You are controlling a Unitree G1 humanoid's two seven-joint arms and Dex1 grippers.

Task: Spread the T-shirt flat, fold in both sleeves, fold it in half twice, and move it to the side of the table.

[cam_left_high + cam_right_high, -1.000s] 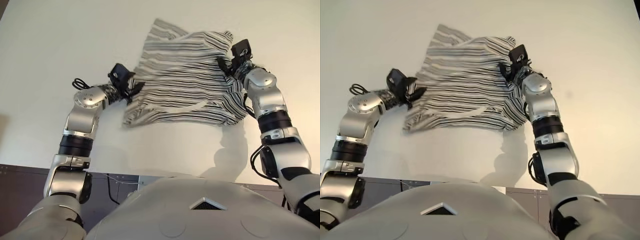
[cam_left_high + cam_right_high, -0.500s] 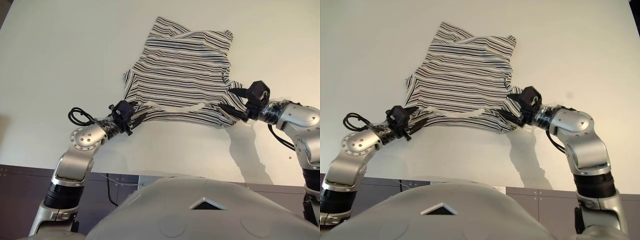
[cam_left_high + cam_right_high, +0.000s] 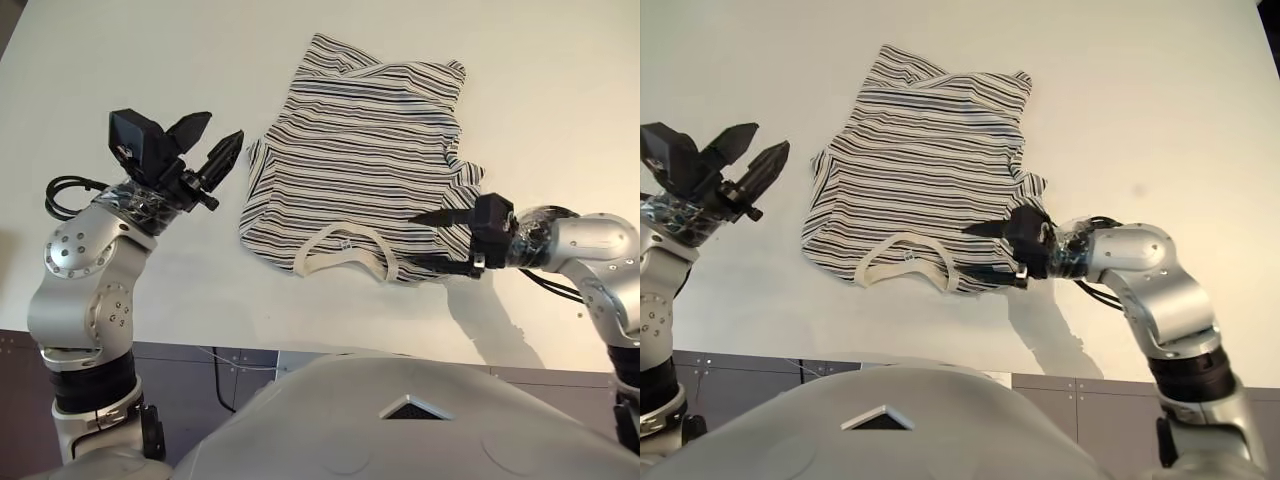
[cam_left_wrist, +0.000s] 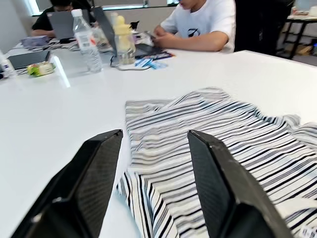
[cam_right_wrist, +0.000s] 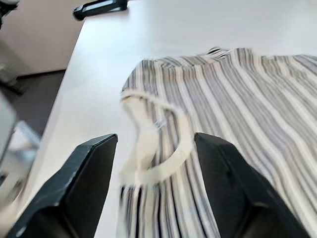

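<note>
A black-and-white striped T-shirt (image 3: 365,150) lies rumpled on the white table (image 3: 110,60), its white collar (image 3: 345,255) toward the near edge. My left gripper (image 3: 222,128) is open and raised above the table, just left of the shirt, holding nothing. In the left wrist view its fingers (image 4: 94,173) frame the shirt (image 4: 223,129) farther off. My right gripper (image 3: 412,240) is open low over the shirt's near right corner, beside the collar. In the right wrist view the collar (image 5: 182,134) lies between its spread fingers (image 5: 228,173).
The table's near edge (image 3: 200,345) runs just below the collar. Bare tabletop lies left and right of the shirt. At the table's far side stand a water bottle (image 4: 86,39), laptops and small items, with seated people behind them.
Both grippers dragged the shirt toward the near edge, then let go. The collar end now lies spread out. My left gripper has risen and swung left; the right one has opened at the shirt's corner.
</note>
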